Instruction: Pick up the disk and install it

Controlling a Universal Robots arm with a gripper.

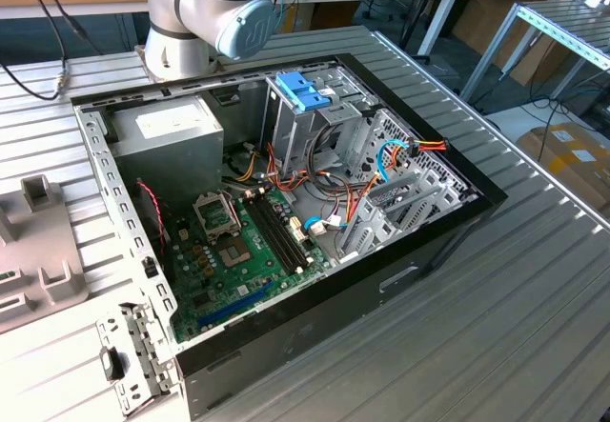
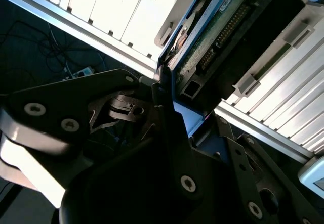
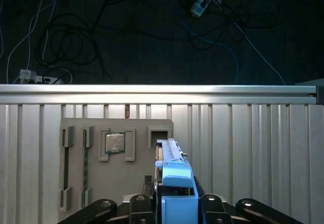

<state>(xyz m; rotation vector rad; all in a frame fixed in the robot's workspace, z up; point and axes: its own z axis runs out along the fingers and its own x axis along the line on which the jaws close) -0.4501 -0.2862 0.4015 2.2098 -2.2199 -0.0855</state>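
in the first wrist view the gripper (image 3: 174, 206) has the disk (image 3: 174, 183) pinched edge-on between its fingers, the light-blue carrier towards the camera, over the side of the grey fixture plate (image 3: 116, 183) just beside the plate's square recess (image 3: 160, 133), with a processor chip (image 3: 115, 143) seated further in on the plate. whether the disk touches the plate i cannot tell. in the exterior view the open computer case (image 1: 286, 203) lies to the exterior view's right of the plate.
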